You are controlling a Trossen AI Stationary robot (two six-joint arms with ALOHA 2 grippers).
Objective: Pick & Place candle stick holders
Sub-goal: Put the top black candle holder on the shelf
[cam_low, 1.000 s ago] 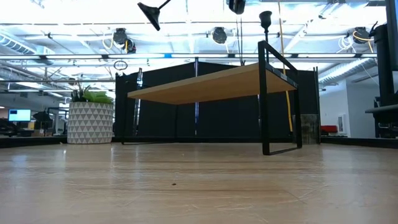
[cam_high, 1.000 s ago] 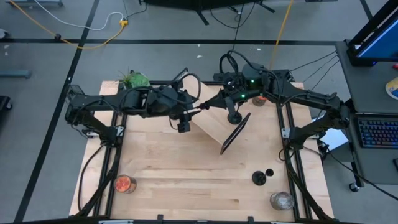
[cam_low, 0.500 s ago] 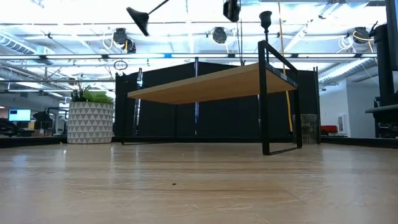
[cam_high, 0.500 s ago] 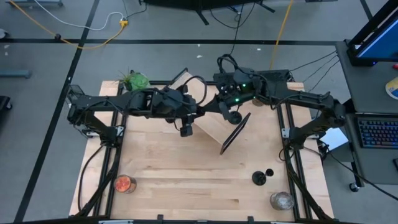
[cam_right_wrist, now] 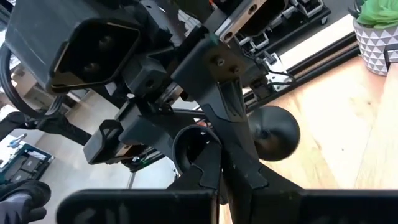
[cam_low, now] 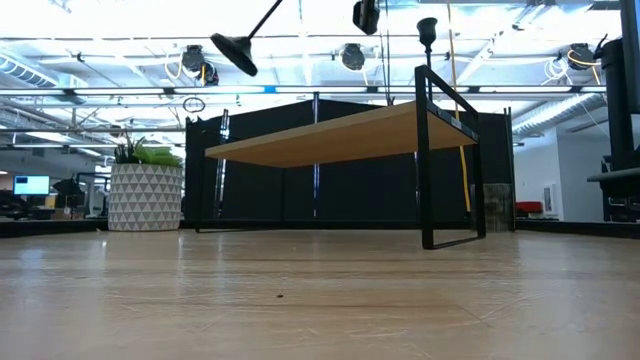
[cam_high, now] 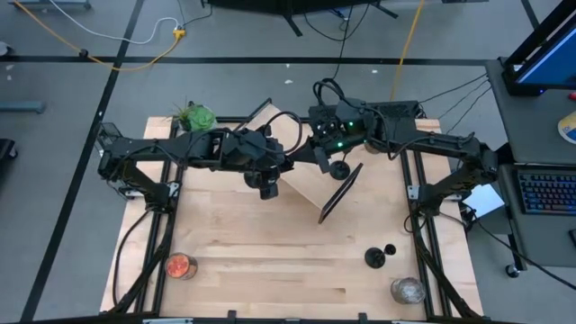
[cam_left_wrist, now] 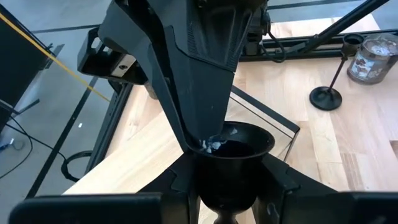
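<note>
A black candle stick holder [cam_low: 232,50] is held in the air over the far middle of the table, between my two grippers. It is tilted, with its round base low toward the left and its cup [cam_left_wrist: 235,144] high toward the right. My left gripper [cam_high: 286,165] is part open around it from the left. My right gripper [cam_high: 310,159] meets the cup from the right. A second holder [cam_high: 340,168] stands by its base on the wooden shelf [cam_high: 306,184]. One more holder stands on the table at the near right. My left gripper is around the holder just under the cup [cam_left_wrist: 230,180], one finger on each side, coming down at a slant from the table's left. The holder is clear of everything, and its stem and base trail back under the gripper. My right gripper has one finger [cam_left_wrist: 202,118] inside the cup and the other outside, on the cup's rim [cam_right_wrist: 214,148]. It comes from the table's right. The base [cam_right_wrist: 273,134] shows beyond the cup.
The black-framed wooden shelf [cam_low: 330,135] stands slanted under both grippers. A potted plant [cam_high: 193,115] is at the far left, a jar with orange contents [cam_high: 180,265] at the near left, and a glass jar [cam_high: 407,290] at the near right. Bare tabletop lies in the near middle.
My left gripper has moved toward the table's right and my right gripper toward the left, so they have closed in on each other. The held holder's base has swung left and down, and the holder is more upright.
</note>
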